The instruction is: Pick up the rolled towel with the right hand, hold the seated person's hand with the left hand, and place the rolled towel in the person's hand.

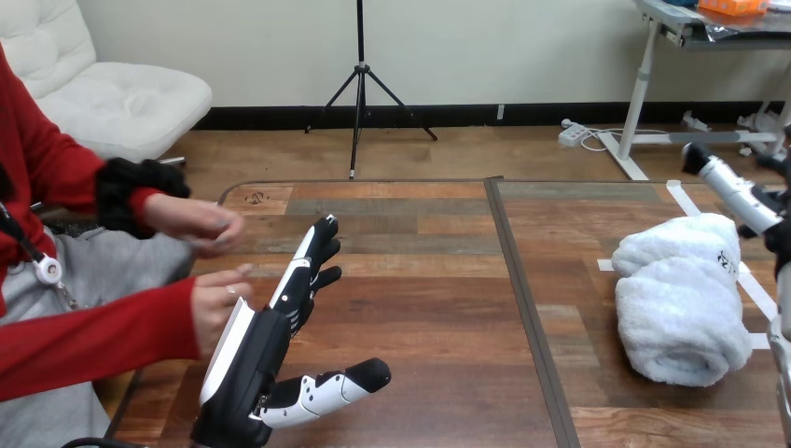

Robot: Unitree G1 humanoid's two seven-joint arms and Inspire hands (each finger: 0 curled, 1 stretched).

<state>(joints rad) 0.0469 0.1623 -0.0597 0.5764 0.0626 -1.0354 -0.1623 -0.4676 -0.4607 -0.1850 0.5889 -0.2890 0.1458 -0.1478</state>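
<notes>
The left hand [270, 341] is being held open beside the person's two hands [215, 313], while one rolled towel [686, 313] is being left lying beside the right hand [779, 245], which is open and empty.

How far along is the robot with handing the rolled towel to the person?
Nothing looks finished yet. In hand: the left hand is open beside the person's lower hand, not curled round it, and the right hand is by the rolled towel. Left: the towel lies on the table, so it must be grasped, the person's hand held, and the towel placed in it.
</notes>
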